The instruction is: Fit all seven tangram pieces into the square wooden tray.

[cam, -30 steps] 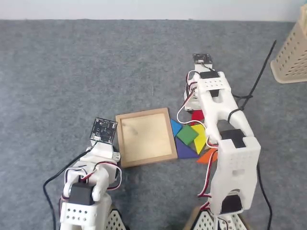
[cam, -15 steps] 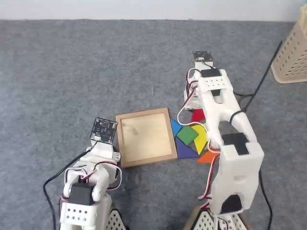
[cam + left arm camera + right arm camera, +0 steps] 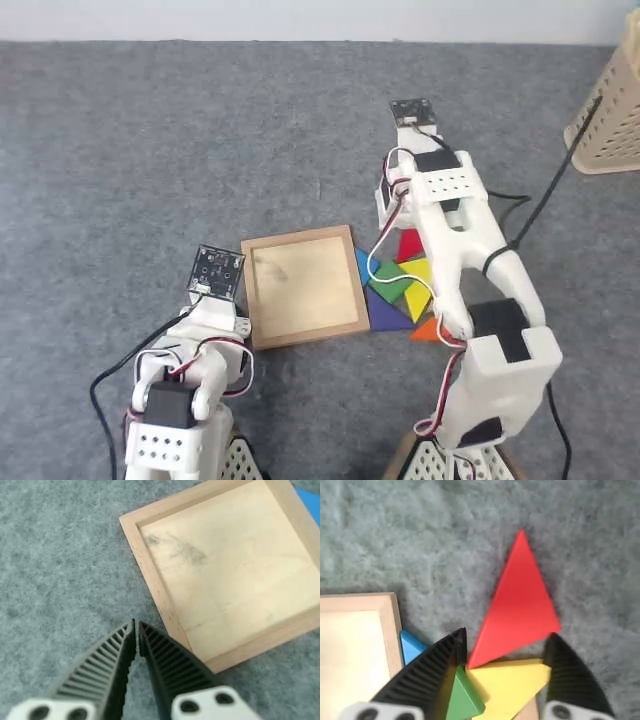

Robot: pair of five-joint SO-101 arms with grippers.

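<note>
Left gripper (image 3: 136, 625), fingers pressed together, hangs over grey carpet (image 3: 150, 150) just beside square wooden tray (image 3: 150, 565). Coloured tangram pieces (image 3: 395, 290) lie right of tray, partly hidden by right arm. Right gripper (image 3: 506, 635) is spread either side of red triangle piece (image 3: 517, 600); beige slatted basket (image 3: 610, 110) is cut off at the edge.

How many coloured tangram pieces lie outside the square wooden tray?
6, clustered beside the square wooden tray: red triangle, blue piece, green piece, yellow piece, purple triangle, orange piece. The right arm may hide another.
</note>
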